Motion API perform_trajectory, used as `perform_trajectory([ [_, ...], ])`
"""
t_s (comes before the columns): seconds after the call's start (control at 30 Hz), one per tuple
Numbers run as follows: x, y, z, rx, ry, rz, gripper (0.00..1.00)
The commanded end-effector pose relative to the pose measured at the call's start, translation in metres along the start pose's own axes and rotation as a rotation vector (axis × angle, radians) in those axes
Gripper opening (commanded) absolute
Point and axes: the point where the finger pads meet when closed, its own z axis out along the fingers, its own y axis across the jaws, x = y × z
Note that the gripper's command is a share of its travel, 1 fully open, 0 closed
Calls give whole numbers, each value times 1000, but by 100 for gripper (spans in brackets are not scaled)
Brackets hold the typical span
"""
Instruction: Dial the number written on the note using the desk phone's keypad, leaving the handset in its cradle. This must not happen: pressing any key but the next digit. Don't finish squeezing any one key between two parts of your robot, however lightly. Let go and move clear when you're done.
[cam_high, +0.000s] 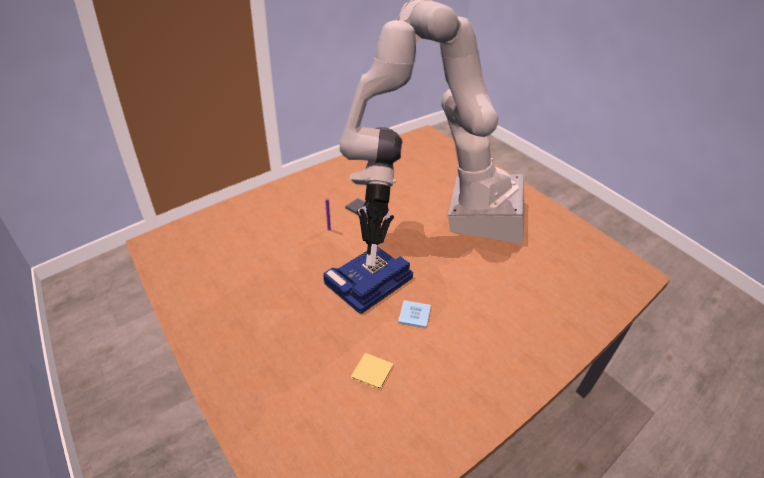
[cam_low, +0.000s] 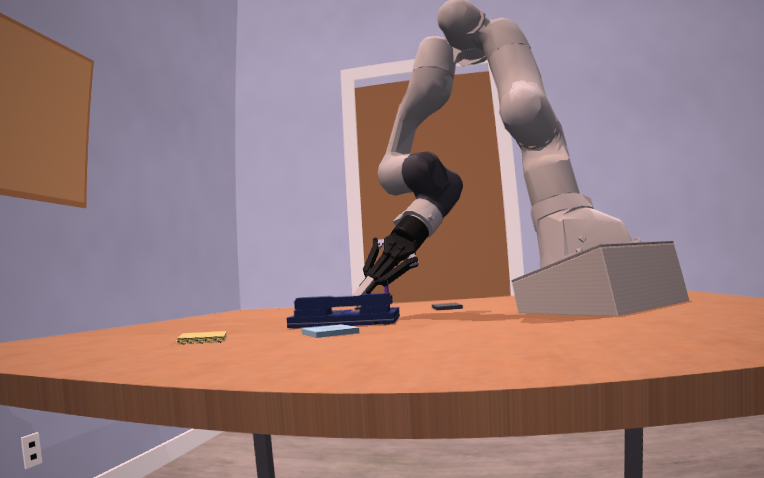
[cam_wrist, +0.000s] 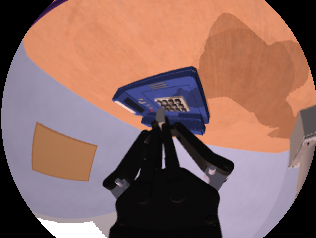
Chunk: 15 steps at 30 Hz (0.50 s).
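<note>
- Gripper (cam_high: 372, 260) fully closed, fingers pressed together, nothing held; the two pale pads act as one poking tip.
- Tip sits down on the keypad (cam_high: 376, 263) of the desk phone (cam_high: 367, 280), at the keypad's 9–10 o'clock side in top view; cannot tell which key, too small to read.
- Wrist view: joined fingertips land at the keypad's near left edge; contact or a hair above it, cannot tell.
- Phone is mid-table, at 7 o'clock from the robot base (cam_high: 487, 217). Handset (cam_low: 342, 304) lies along the phone body, looks seated in its cradle.
- Blue note (cam_high: 414, 312) lies flat just beside the phone, at its 4–5 o'clock; print is there but unreadable.
- Yellow pad (cam_high: 372, 370) farther out at 6 o'clock of the phone, well apart. Purple pen (cam_high: 327, 214) stands upright at 11 o'clock; small dark slab (cam_high: 354, 205) near it, behind the gripper.
- Step in hand, my read: mid-dial, pressing one digit with the closed tip. How many digits are done, cannot tell.
- Next move likely needs: straight lift off the key, small sideways shift to the next digit, press down again.
- Keep the fingers together the whole time so no key gets pinched between them.
- Stay off the handset side of the phone to avoid knocking it out of the cradle.
</note>
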Motion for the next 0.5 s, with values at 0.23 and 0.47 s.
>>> perform_trajectory([
  [0.23,1,0,1,2,0,-6,0],
  [0.47,2,1,2,2,0,-6,0],
])
